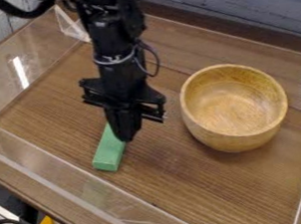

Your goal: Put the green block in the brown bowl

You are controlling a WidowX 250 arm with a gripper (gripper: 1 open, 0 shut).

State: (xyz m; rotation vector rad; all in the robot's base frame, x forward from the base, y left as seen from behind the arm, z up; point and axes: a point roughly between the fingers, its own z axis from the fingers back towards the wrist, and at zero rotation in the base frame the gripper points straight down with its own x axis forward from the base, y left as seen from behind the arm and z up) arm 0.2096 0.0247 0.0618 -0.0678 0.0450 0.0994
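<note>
The green block [111, 149] is seen flat on the table, its long axis running from 1 toward 7 o'clock. The gripper [126, 136], jaws together and empty, is poised over its upper end. The brown bowl [234, 106] is placed at 3 o'clock.

Green block [111, 154]: flat bright-green bar lying on the wood-grain table, upper end hidden. Brown bowl [234, 106]: round, light wooden, upright, well to its right.

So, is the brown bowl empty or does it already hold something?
Empty. The brown bowl shows only bare wood grain inside. The green block lies flat on the table, left of the bowl, partly under the gripper.
</note>
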